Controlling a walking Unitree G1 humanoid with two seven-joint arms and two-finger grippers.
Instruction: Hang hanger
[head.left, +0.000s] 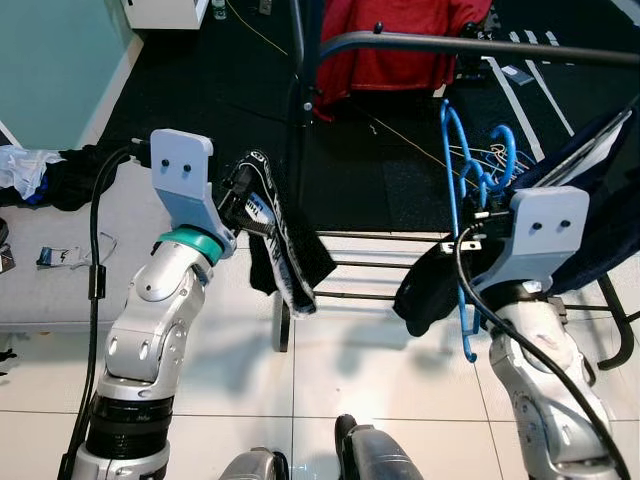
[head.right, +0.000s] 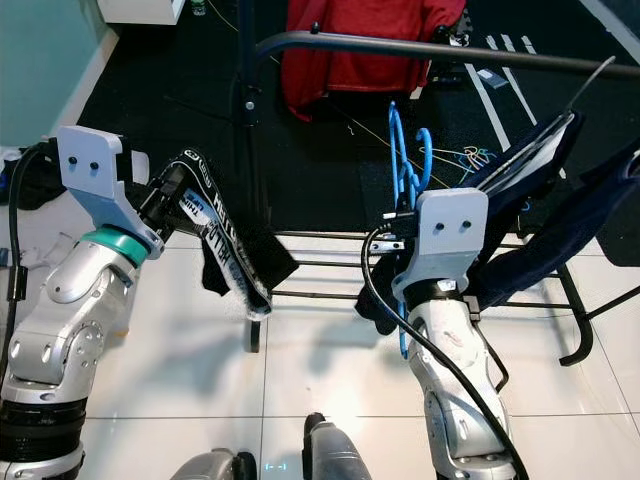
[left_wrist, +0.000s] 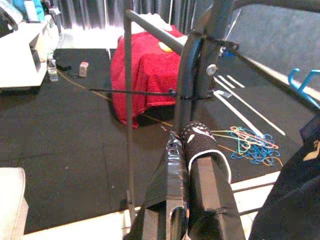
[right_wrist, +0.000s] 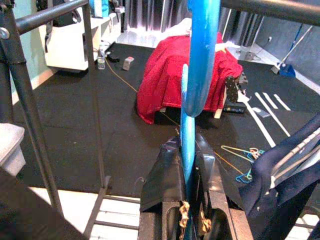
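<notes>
Closest in, the right gripper (right_wrist: 192, 175) clamps a blue hanger (head.left: 457, 190) just below the rack's top rail (head.left: 480, 45); lifting until the hook clears that rail, then lowering, should seat it. Left gripper (left_wrist: 187, 150) pinches what looks like a black garment (head.left: 285, 250) beside the rail's upright. Navy clothes (head.right: 560, 220) already crowd the rail, with loose hangers (left_wrist: 250, 145) on the floor beyond.

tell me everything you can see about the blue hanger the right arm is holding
The blue hanger looks like glossy plastic, thin and rounded, with a curved hook at its top. It stands roughly upright, hook up, just below the dark rail and not yet over it. The right pincer is shut on its stem, one finger on each side. A dark garment droops from its lower part, and its bottom end curls below the wrist.
</notes>
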